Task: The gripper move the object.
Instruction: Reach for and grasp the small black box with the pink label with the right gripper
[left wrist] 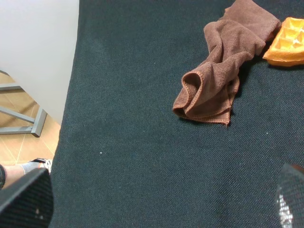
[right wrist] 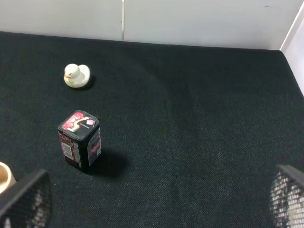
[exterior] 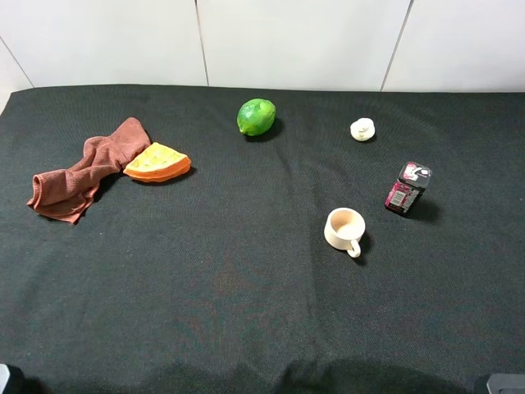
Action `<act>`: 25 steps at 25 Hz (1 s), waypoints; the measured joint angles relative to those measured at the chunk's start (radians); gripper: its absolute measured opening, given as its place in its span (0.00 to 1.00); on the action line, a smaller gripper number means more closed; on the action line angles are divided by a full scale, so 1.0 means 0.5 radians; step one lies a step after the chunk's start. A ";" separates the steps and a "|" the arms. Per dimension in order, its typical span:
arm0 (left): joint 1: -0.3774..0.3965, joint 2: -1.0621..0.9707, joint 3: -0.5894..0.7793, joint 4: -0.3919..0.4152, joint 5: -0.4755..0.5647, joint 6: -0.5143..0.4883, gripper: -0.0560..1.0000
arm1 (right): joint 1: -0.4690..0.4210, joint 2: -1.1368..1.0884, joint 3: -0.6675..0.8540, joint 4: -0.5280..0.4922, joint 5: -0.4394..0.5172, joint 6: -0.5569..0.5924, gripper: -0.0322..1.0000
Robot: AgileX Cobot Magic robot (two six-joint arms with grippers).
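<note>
- The object point(exterior: 408, 188), a small upright box that is black with pink sides and a white-marked top, stands at the middle right of the exterior high frame. It is right of the cream mug point(exterior: 344, 229) and below the small white duck point(exterior: 362, 129), apart from both.
- The right gripper point(right wrist: 156, 202) has its jaws spread wide with nothing between them. The box stands ahead of it, untouched.
- The left gripper point(left wrist: 156, 202) is likewise spread and empty, near the brown towel point(left wrist: 218, 71).
- The box looks rigid and probably light. Its printed sides seem glossy, so they may be slippery. It is tall for its footprint, so a sideways nudge could tip it.
- The best hold is likely on two opposite flat side walls at about mid-height, with the jaws squared to the faces rather than the corners.
</note>
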 joint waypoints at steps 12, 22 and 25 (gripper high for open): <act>0.000 0.000 0.000 0.000 0.000 0.000 0.99 | 0.000 0.000 0.000 0.005 0.000 0.000 0.70; 0.000 0.000 0.000 0.000 0.000 0.000 0.99 | 0.000 0.000 0.000 0.017 0.000 0.047 0.70; 0.000 0.000 0.000 0.000 0.000 0.000 0.99 | 0.000 0.000 0.000 -0.001 0.000 0.051 0.70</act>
